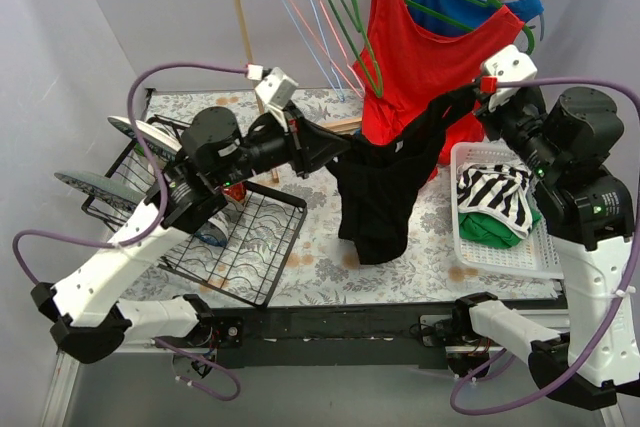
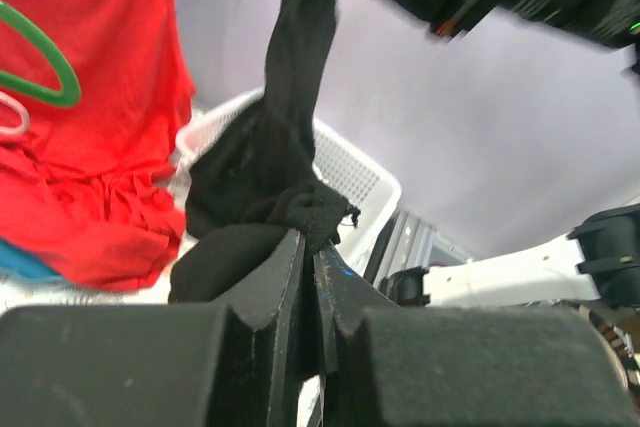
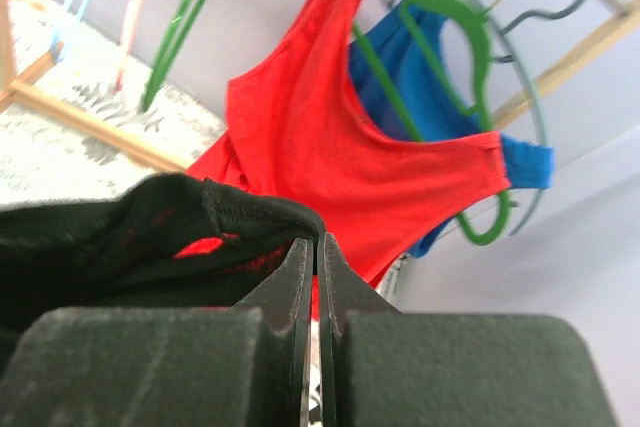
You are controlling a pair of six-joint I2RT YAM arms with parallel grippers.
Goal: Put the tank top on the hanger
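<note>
Left hand (image 1: 338, 150), mid-frame in the top view, is clamped on a bunched fold of the black tank top (image 1: 380, 197); its wrist view shows the fingers pressed together with cloth squeezed between the tips. Right hand (image 1: 482, 97), up and to the right, is likewise closed on a hemmed edge of the same garment. The tank top hangs between the two hands above the worktop (image 1: 310, 267), its loose body drooping at centre frame, directly in front of the red top (image 1: 420, 57). The hanger (image 1: 360, 47), green and bare, hangs on the rail at upper centre, apart from both hands and left of the red top. Judgement: garment lifted, threading not yet begun. Risks from here: both grips look like thin pinches near the fingertips, so tension between the arms could pull the fabric free; which opening is spread cannot be told, so the hanger arm may meet a closed fold; the hanger hangs freely and may swing away when pushed; the black cloth could snag or drag the red top behind it.
</note>
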